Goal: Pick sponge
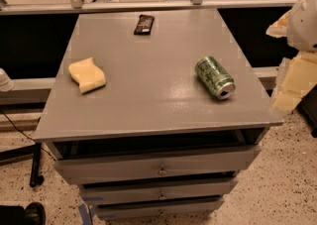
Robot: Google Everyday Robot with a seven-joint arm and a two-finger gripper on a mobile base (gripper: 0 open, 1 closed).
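Observation:
The sponge (pixel 87 75) is a pale yellow foam pad with a wavy outline. It lies flat on the left side of the grey cabinet top (pixel 153 100). My gripper (pixel 283 55) hangs at the right edge of the view, beyond the cabinet's right side and far from the sponge. Its pale yellow blocky fingers (pixel 293 83) stand apart, and it is open and empty. Most of the arm is out of view.
A green drink can (pixel 214 77) lies on its side on the right part of the top, between the gripper and the sponge. A dark snack bar (pixel 144 24) lies at the back. Drawers (pixel 158 169) are below. A rail runs behind the cabinet.

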